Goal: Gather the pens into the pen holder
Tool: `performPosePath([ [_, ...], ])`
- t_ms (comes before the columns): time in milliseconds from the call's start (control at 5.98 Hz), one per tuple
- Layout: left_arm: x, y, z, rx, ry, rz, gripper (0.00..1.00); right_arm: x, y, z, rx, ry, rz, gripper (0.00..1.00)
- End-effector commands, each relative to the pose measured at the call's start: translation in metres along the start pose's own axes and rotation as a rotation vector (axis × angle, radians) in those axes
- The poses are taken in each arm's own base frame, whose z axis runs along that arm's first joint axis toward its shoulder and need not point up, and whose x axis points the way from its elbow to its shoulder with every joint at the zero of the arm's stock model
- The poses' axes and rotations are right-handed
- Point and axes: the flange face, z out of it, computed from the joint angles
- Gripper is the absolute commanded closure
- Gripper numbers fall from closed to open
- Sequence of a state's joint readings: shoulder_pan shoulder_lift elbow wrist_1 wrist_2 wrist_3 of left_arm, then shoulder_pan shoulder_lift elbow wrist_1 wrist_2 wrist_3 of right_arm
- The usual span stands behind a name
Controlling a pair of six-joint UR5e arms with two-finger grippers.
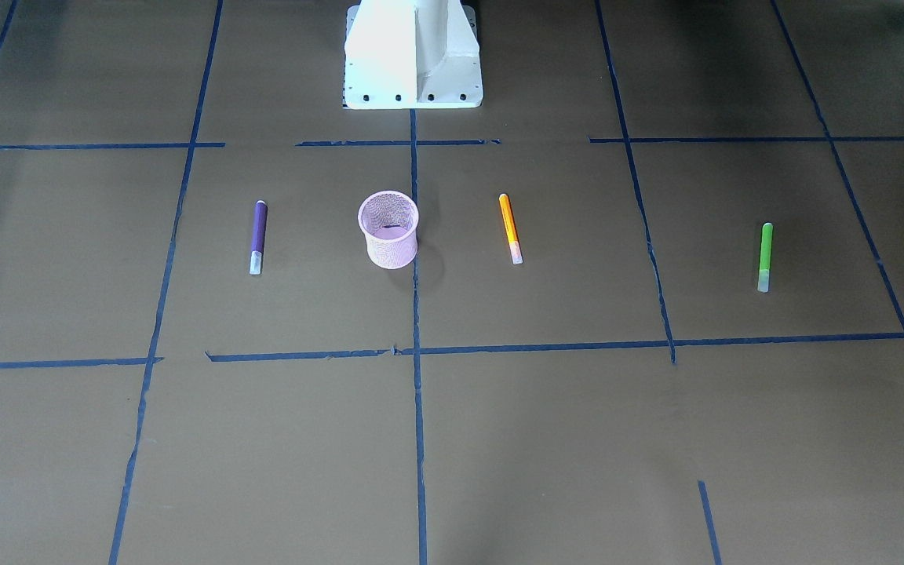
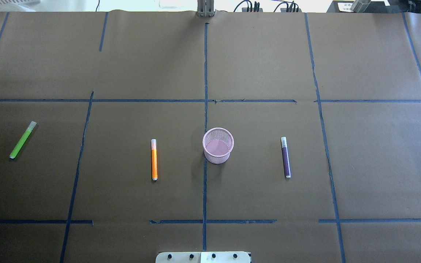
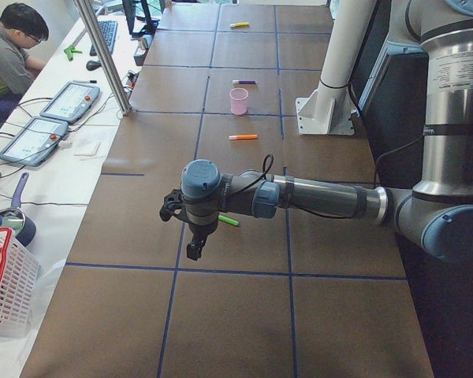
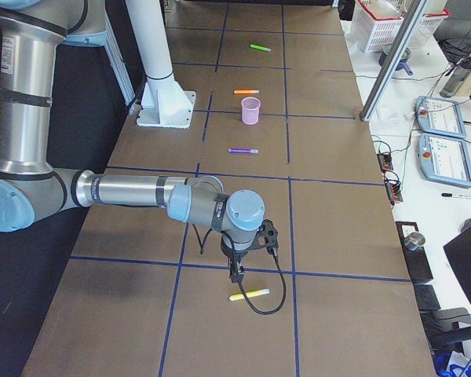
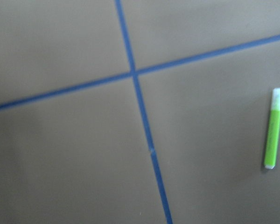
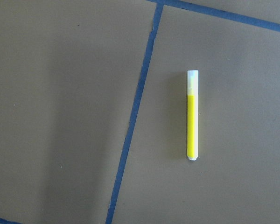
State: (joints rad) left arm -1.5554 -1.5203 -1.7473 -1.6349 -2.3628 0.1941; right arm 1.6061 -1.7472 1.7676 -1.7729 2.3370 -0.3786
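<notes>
Overhead exterior: round pink wire-mesh pen holder (image 2: 217, 145) upright on brown worktop (image 2: 269, 54), between orange marker pen (image 2: 154, 159) and purple marker pen (image 2: 285, 157) (neither touching it). Left tool (image 3: 193, 250), right tool (image 4: 235, 273): both open and empty.

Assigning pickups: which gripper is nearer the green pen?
Left. The left gripper hangs high over the green pen's end of the table. The right gripper is at the table's opposite end, by the yellow pen.

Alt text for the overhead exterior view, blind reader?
A pink mesh pen holder stands upright at centre. Orange pen lies flat to its left, purple pen to its right, green pen far left; robot base at bottom edge.
</notes>
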Motion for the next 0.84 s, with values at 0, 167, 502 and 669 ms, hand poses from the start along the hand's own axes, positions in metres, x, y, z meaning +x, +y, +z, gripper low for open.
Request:
performPosePath([
  [0,0.031,-0.027,0.009,0.016,0.014,-0.053,0.0,-0.001,0.0,0.0,0.002,-0.003,-0.001,0.0],
  [167,0.076,-0.042,0.042,0.028,0.039,0.008,0.0,-0.002,-0.001,-0.002,0.006,-0.002,-0.008,0.0],
  [502,0.151,-0.047,0.112,-0.06,0.106,-0.005,0.0,-0.008,-0.01,-0.011,0.057,0.024,-0.065,0.0],
  [669,0.186,-0.053,0.141,-0.075,0.058,0.043,0.0,-0.007,-0.009,-0.009,0.062,0.026,-0.065,0.0],
])
